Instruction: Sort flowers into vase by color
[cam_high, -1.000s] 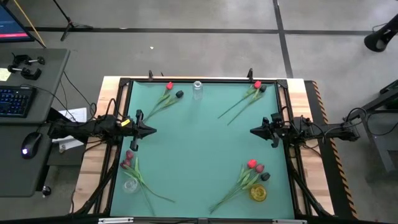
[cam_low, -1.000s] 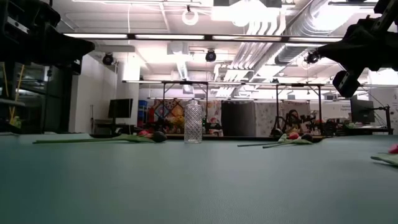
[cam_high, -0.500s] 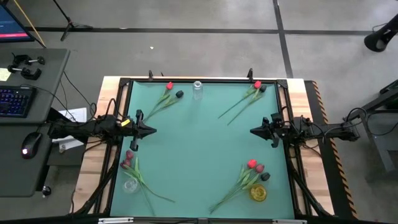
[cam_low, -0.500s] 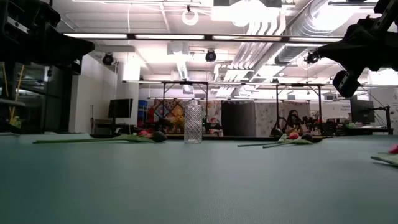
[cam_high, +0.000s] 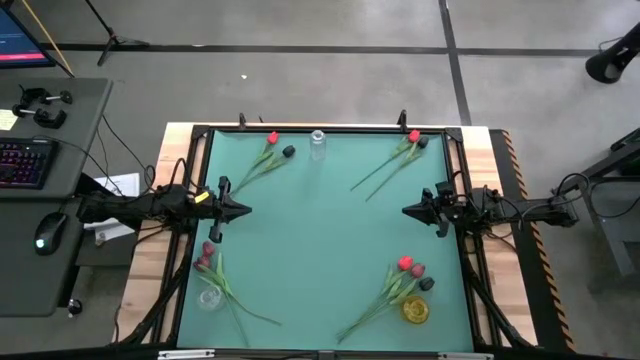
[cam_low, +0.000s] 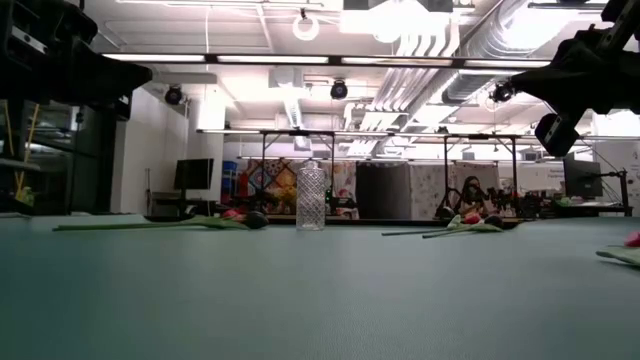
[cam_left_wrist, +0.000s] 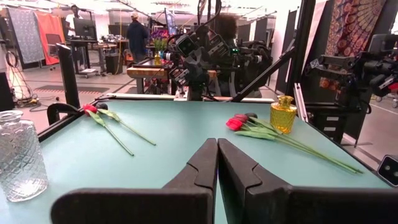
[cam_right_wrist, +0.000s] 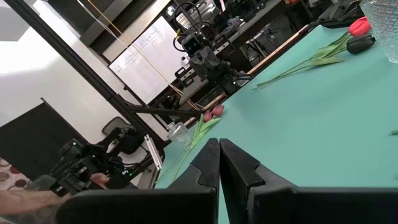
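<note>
Artificial tulips lie flat on the teal table in four clusters. A red (cam_high: 273, 138) and a black head (cam_high: 288, 152) are far left, and a red and dark pair (cam_high: 416, 138) far right. Maroon heads (cam_high: 205, 256) are near left; red, pink and black heads (cam_high: 414, 271) near right. A clear vase (cam_high: 318, 143) stands at the far edge, another clear vase (cam_high: 209, 297) near left, and a yellow vase (cam_high: 415, 310) near right. My left gripper (cam_high: 243, 209) hovers shut at the table's left side and my right gripper (cam_high: 405, 210) hovers shut at the right side. Both point toward the middle and touch nothing.
A black frame rail (cam_high: 300, 128) runs around the table. The teal mat's middle (cam_high: 320, 220) between the two grippers holds nothing. A desk with keyboard and mouse (cam_high: 45, 235) stands beyond the left edge. People and workbenches show far behind in the left wrist view.
</note>
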